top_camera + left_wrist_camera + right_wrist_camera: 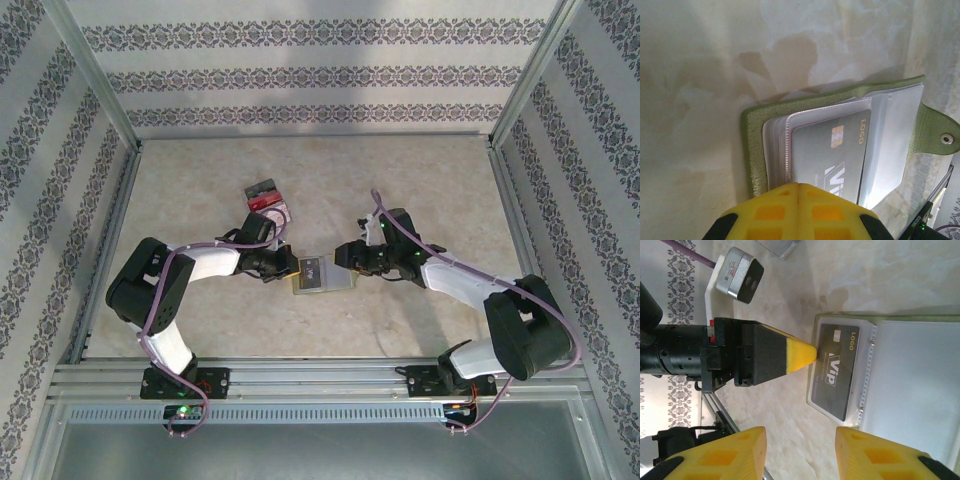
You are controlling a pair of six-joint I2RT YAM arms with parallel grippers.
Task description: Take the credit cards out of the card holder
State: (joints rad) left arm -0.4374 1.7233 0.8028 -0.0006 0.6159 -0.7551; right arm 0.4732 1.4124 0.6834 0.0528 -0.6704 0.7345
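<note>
Overhead, card holder [322, 277] is lying open mid-table between left gripper [290, 265] and right gripper [350, 258]. Left wrist: left jaws are sitting fully closed against the dark grey card [832, 155] edge, pinch unclear. Right wrist: right fingers [875, 452] are standing partly apart, gripping nothing.

The card holder [322, 278] lies on the table [420, 180] between left hand [291, 266] and right hand [347, 258], a card [837, 370] inside.

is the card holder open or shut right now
open: the card holder lies spread, snap tab undone, clear sleeves showing, a grey card in one
</note>
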